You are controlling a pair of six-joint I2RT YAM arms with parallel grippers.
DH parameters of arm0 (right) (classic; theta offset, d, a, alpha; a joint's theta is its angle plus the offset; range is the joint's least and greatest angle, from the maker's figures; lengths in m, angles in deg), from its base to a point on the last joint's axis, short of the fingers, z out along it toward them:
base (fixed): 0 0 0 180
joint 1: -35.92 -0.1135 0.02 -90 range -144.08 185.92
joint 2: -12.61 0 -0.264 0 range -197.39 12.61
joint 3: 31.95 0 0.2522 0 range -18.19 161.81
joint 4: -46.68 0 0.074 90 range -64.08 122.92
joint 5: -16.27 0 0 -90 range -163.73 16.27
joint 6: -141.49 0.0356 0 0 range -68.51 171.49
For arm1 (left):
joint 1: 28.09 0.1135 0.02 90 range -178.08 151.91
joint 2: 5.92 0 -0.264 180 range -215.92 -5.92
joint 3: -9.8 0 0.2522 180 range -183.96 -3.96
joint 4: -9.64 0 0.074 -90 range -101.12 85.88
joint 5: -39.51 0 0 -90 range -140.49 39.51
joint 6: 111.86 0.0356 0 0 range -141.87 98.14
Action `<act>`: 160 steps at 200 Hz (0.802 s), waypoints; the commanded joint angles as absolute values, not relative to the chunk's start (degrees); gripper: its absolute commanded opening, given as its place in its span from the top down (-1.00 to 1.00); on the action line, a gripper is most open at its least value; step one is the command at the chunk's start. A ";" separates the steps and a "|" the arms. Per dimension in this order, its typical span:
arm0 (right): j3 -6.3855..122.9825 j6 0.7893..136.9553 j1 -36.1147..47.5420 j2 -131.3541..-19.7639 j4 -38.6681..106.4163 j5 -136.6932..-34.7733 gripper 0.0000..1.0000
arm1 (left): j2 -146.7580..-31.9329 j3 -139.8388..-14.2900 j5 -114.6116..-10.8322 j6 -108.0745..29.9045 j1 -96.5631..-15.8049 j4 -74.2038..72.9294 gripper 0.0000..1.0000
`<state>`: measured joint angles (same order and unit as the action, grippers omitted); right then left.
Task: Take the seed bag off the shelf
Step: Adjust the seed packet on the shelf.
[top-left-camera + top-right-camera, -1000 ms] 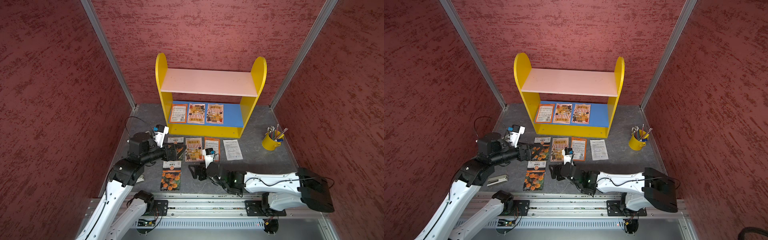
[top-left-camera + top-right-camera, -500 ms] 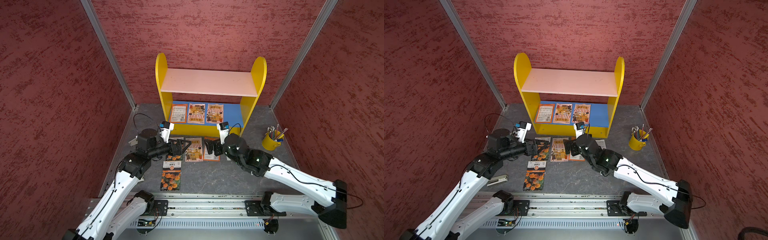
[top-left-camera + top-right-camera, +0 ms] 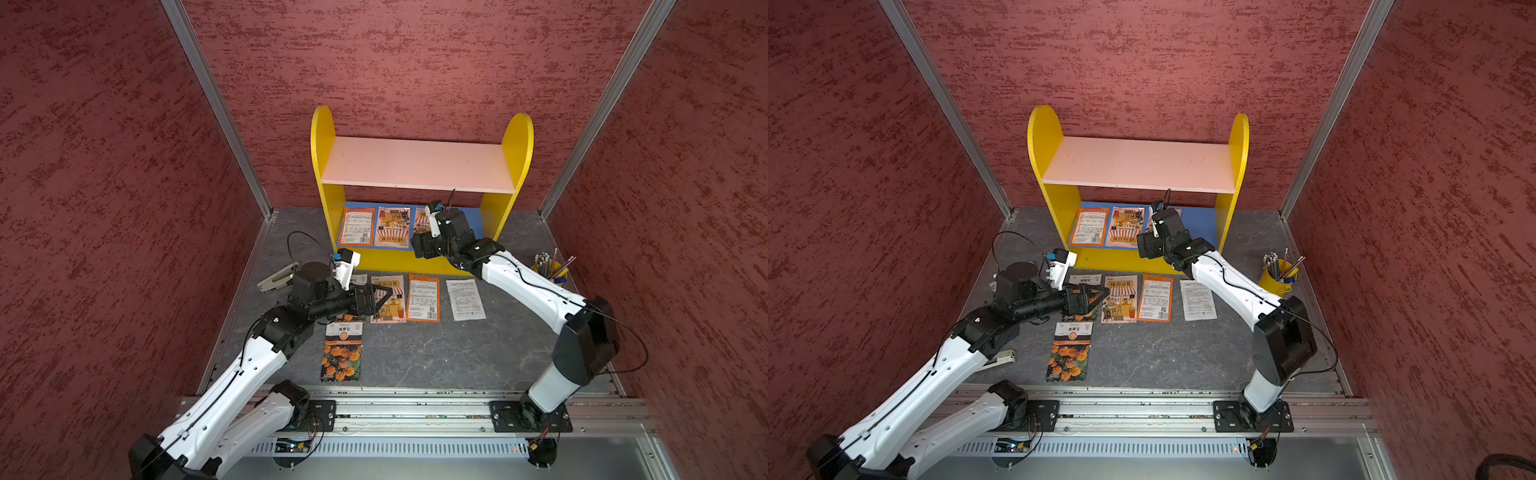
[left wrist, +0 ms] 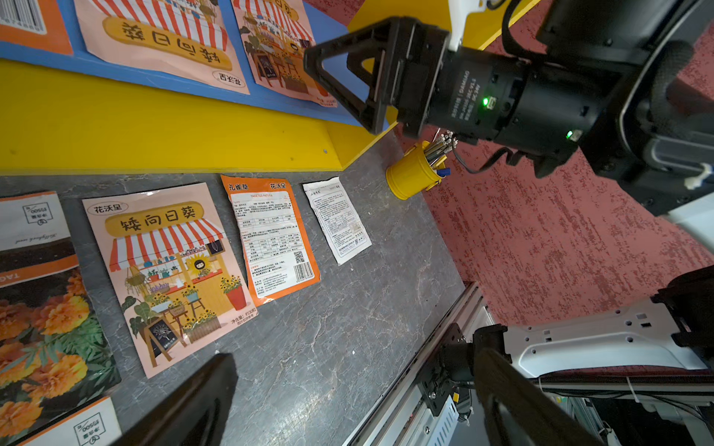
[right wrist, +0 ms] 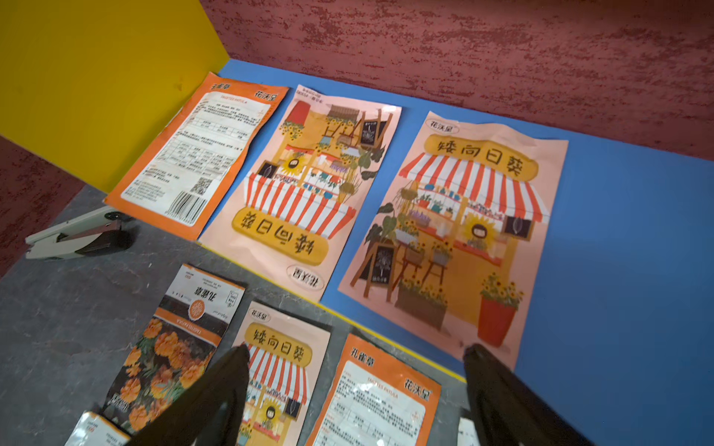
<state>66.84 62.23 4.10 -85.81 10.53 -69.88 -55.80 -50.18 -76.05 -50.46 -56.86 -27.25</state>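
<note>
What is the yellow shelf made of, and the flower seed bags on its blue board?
The shelf looks like painted wood or fibreboard: thick flat panels, even matte colour. The seed bags look like thin printed plastic or coated paper: wrinkled, slightly shiny, curling edges. Which one, I cannot tell.

Textured dark-red walls (image 3: 415, 62) enclose a grey marbled floor (image 3: 415, 357) with aluminium corner posts (image 3: 216, 108).

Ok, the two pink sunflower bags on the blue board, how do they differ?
The middle pink bag has its print turned the opposite way to the end pink bag. The middle one lies beside the orange bag; the end one has bare blue board beside it. Same design, both flat.
</note>
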 commanded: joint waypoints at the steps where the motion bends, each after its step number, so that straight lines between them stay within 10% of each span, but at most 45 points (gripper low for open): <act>1: 71.48 61.07 6.06 -89.56 10.69 -73.73 -0.80 | -56.09 -49.58 -74.93 -51.23 -57.62 -24.56 -0.99; 160: 69.84 56.89 8.81 -94.27 10.68 -68.42 -0.72 | -56.59 -48.35 -73.43 -51.84 -59.80 -23.02 -0.99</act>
